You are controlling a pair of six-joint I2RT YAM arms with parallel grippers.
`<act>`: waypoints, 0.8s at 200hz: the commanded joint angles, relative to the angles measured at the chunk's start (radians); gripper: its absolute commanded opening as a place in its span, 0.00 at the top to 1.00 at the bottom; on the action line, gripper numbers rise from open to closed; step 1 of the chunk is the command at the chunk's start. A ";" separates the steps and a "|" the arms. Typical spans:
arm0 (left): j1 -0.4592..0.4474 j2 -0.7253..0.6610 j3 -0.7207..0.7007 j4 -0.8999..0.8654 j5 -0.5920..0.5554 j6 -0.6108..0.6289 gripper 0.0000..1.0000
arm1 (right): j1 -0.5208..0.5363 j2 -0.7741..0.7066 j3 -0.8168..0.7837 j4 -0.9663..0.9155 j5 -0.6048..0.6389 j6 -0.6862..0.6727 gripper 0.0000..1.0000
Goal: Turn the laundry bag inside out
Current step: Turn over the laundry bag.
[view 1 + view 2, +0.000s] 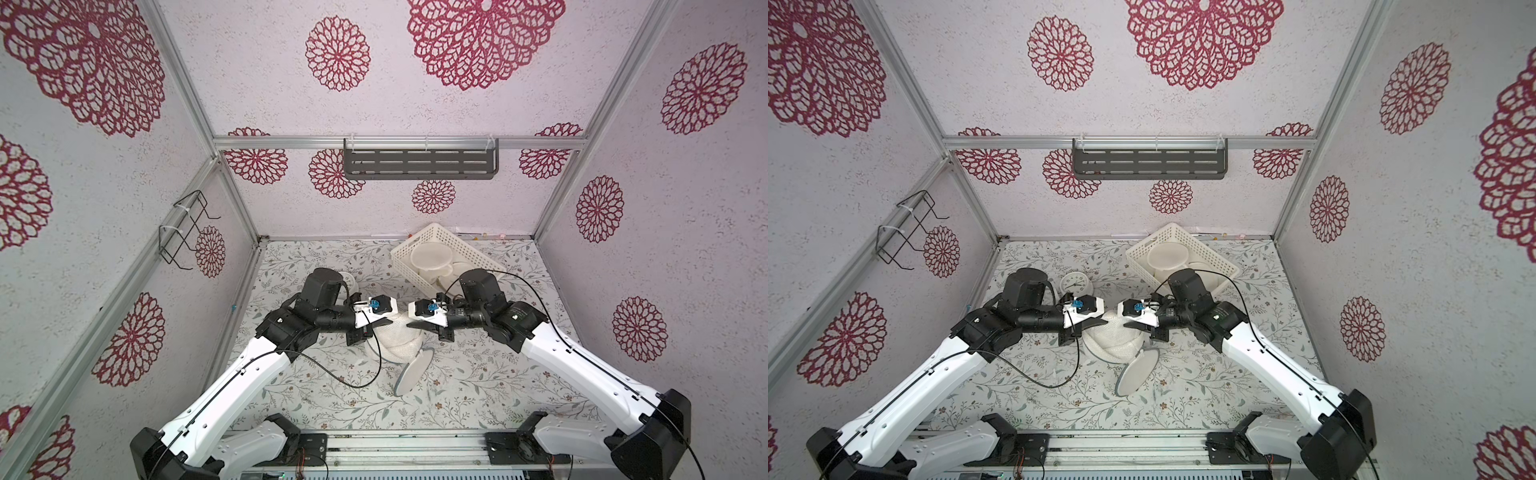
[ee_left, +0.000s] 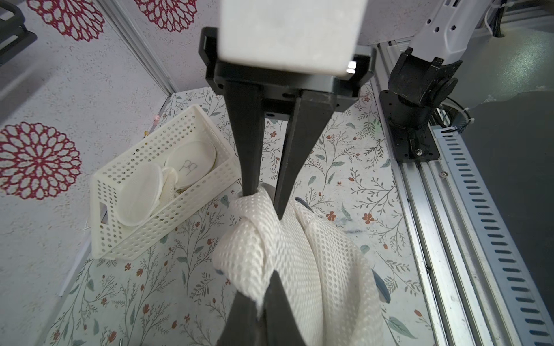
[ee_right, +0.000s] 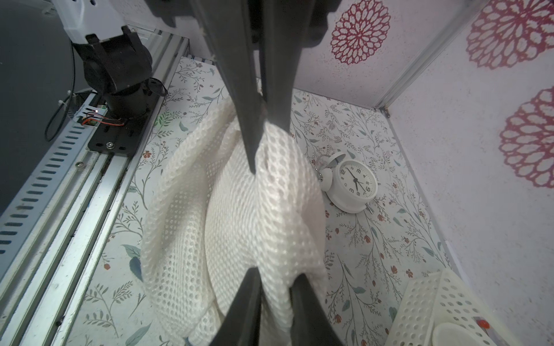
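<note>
The laundry bag [image 1: 397, 343] is a white mesh pouch bunched up at the middle of the floral table, seen in both top views, also [image 1: 1115, 338]. Its round flap [image 1: 413, 372] leans against its near side. My left gripper [image 2: 266, 281] is shut on a twisted fold of the mesh at the bag's left. From the other side, my right gripper [image 3: 275, 274] pinches a fold of mesh between its fingers. The two grippers face each other over the bag, left gripper [image 1: 384, 322] and right gripper [image 1: 413, 326], a short way apart. The bag hangs between them, lifted at the top.
A white perforated basket [image 2: 168, 221] with round mesh pieces stands at the back right. A white alarm clock [image 3: 355, 182] lies behind the left arm. A grey shelf [image 1: 419, 164] hangs on the back wall, a wire rack [image 1: 185, 228] on the left wall. A metal rail [image 1: 399, 444] runs along the front.
</note>
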 commanded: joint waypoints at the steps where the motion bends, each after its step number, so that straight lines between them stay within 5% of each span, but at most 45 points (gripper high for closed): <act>1: -0.011 -0.008 0.003 0.160 -0.002 -0.062 1.00 | 0.011 0.002 0.010 0.062 -0.079 0.060 0.84; 25: -0.005 -0.035 -0.045 0.245 -0.067 -0.159 0.92 | 0.006 -0.012 -0.007 0.094 -0.080 0.103 0.98; 62: 0.027 -0.111 -0.138 0.338 -0.141 -0.346 0.39 | -0.019 -0.036 -0.034 0.125 -0.074 0.189 1.00; 83: 0.027 -0.157 -0.179 0.345 -0.212 -0.455 0.23 | -0.025 -0.036 -0.030 0.130 -0.012 0.253 1.00; 110: 0.026 -0.228 -0.241 0.351 -0.336 -0.557 0.14 | -0.025 -0.034 -0.026 0.139 -0.010 0.300 1.00; 160: 0.026 -0.319 -0.316 0.311 -0.417 -0.682 0.16 | -0.024 -0.051 -0.024 0.155 0.030 0.363 1.00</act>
